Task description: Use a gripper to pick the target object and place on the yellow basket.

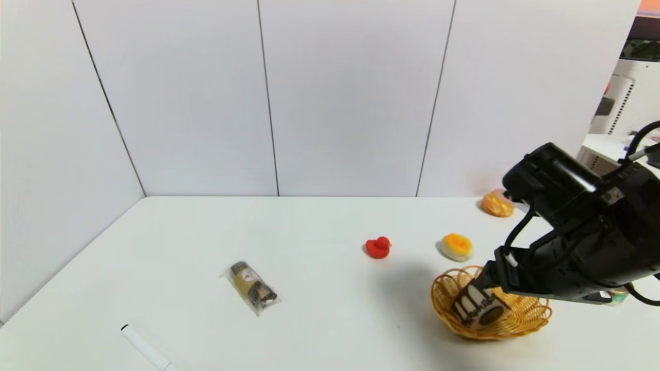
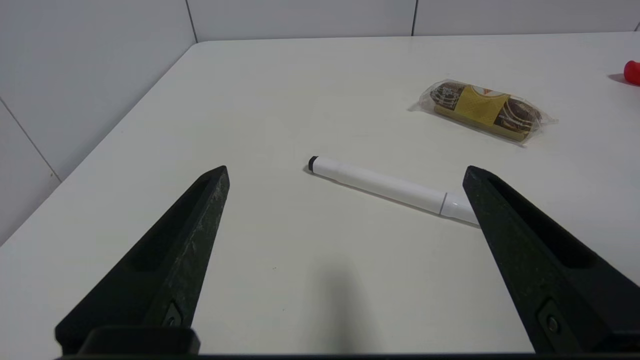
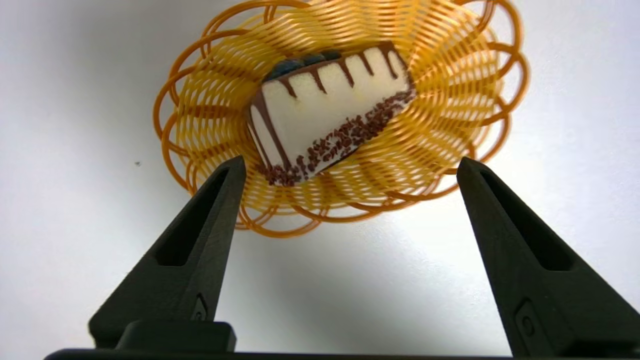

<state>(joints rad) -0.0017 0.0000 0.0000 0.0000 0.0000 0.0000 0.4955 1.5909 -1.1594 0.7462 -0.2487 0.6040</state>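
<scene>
Head view first: low on the right side of the frame I have the yellow basket (image 1: 495,337), with the toy cake wedge (image 1: 482,305) lying in it, tipped onto its side against the weave. My right gripper (image 3: 351,162) is over the basket, coming in from the right edge of the head picture. Its own wrist camera shows the jaws wide apart with nothing between them, and the whole cake visible beyond the tips, inside the looped rim. So I judge the pick and the placing done; all that seems left is to lift away and draw the arm back without a fingertip snagging one of those loops, which could drag or tip the basket.

The left gripper (image 2: 346,172) looks parked, out of the head picture; its wrist camera has the jaws wide open, holding nothing, above the table near the white marker (image 1: 147,348), which lies at lower left in the head view.

As for containers, the basket is the one that matters, and the cake is the only item I can make out in it. Outside it, on the table, sit the red duck (image 1: 378,248), right of centre, the round orange-topped pastry (image 1: 457,247) just above the basket in the frame, another pastry (image 1: 497,203) farther up, and the wrapped roll (image 1: 252,285) left of centre.
</scene>
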